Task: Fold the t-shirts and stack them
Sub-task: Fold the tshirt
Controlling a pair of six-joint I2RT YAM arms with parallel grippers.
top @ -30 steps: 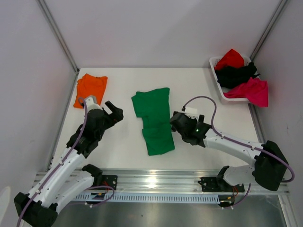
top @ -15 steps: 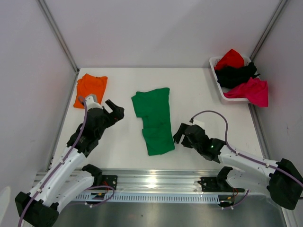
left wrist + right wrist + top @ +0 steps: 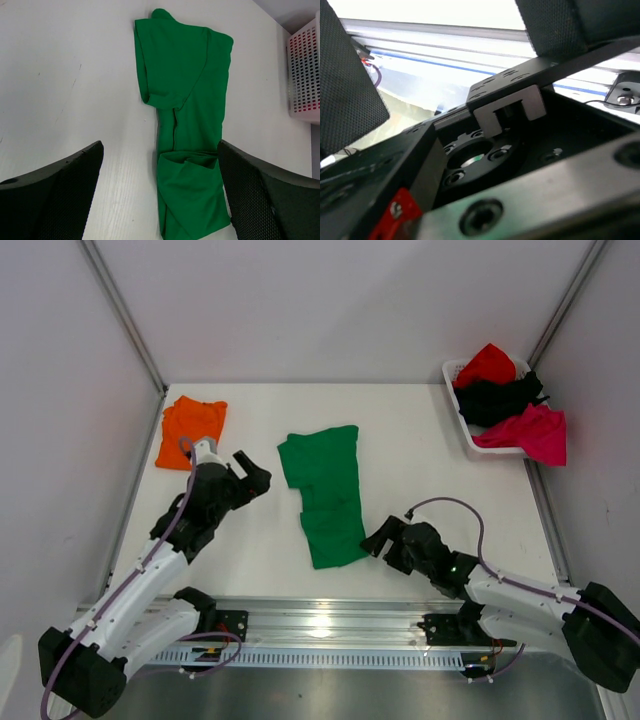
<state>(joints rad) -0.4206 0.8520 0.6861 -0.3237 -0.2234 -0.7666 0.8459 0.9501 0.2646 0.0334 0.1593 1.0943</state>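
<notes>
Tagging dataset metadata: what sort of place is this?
Probably a lab test cell: plain white enclosure walls, a white table with an aluminium mounting rail along its near edge, t-shirts staged in a white basket.

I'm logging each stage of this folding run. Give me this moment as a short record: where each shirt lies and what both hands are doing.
green t-shirt: middle of the table, folded into a long strip
orange t-shirt: folded, far left corner
basket: far right edge
basket contents: red t-shirt, black t-shirt, magenta t-shirt, all bunched
left hand: open, empty, left of the green t-shirt, apart from it
right hand: open, empty, by the green t-shirt's near right corner
stack: not yet made; green and orange lie apart
</notes>
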